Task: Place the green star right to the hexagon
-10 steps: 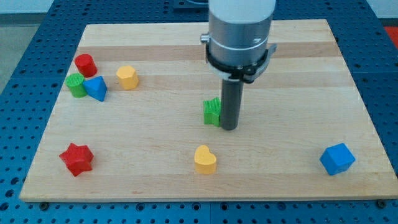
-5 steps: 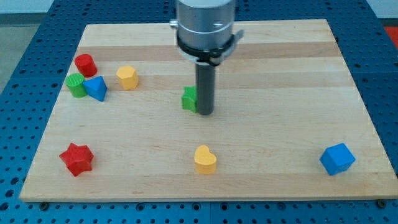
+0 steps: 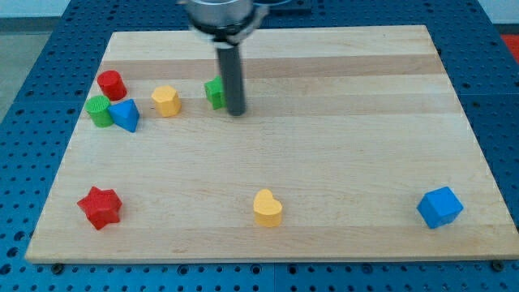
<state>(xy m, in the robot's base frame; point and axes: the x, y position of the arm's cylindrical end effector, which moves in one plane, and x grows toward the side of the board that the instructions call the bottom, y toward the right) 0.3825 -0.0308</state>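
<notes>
The green star (image 3: 215, 92) lies on the wooden board (image 3: 365, 146), in its upper left part. My tip (image 3: 235, 112) touches the star's right side, and the rod hides part of the star. The yellow hexagon (image 3: 165, 100) sits a short way to the view's left of the star, with a small gap between them.
A red cylinder (image 3: 111, 84), a green cylinder (image 3: 100, 111) and a blue triangular block (image 3: 126, 115) cluster at the left. A red star (image 3: 100, 207) is at the bottom left, a yellow heart (image 3: 268, 208) at the bottom centre, a blue cube (image 3: 439, 207) at the bottom right.
My tip has moved up and to the left, pushing the green star from the board's middle toward the yellow hexagon. The other blocks have not moved.
</notes>
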